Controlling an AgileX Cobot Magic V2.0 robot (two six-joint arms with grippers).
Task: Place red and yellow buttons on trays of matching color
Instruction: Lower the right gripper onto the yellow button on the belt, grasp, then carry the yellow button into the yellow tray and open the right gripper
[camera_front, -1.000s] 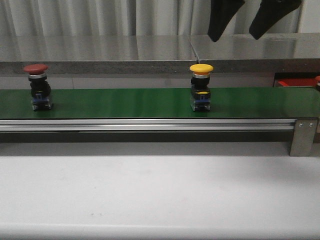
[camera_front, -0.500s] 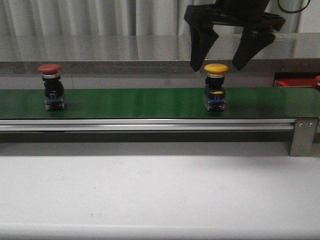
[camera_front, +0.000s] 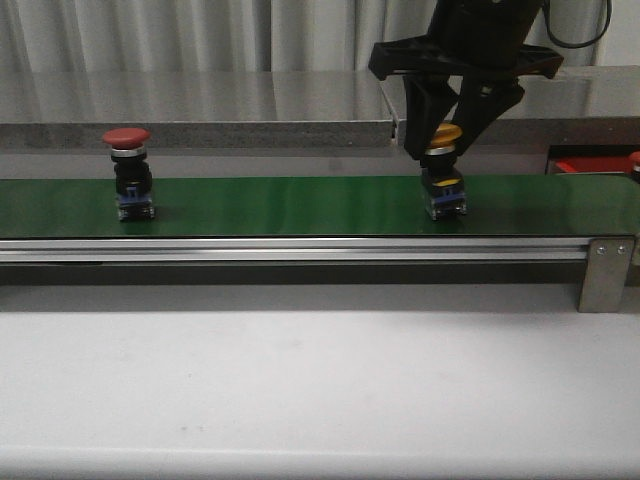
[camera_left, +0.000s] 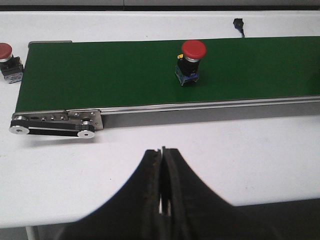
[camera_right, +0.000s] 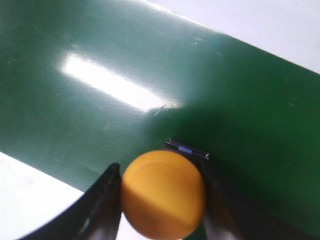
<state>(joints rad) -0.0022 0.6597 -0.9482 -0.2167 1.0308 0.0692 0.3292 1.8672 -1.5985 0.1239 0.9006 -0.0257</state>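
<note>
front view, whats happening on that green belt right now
The right gripper has come down over the yellow button on the green belt, its fingers on either side of the cap. A red button stands farther left on the belt, untouched. The left gripper is shut and hangs off the belt. A sliver of the red tray shows at far right.

Three red buttons (camera_left: 193, 49) (camera_left: 4, 50), one yellow button (camera_front: 444, 135), one green belt (camera_front: 290, 205), one red tray (camera_front: 590, 166), two grippers (camera_front: 445, 140) (camera_left: 162, 200).
</note>
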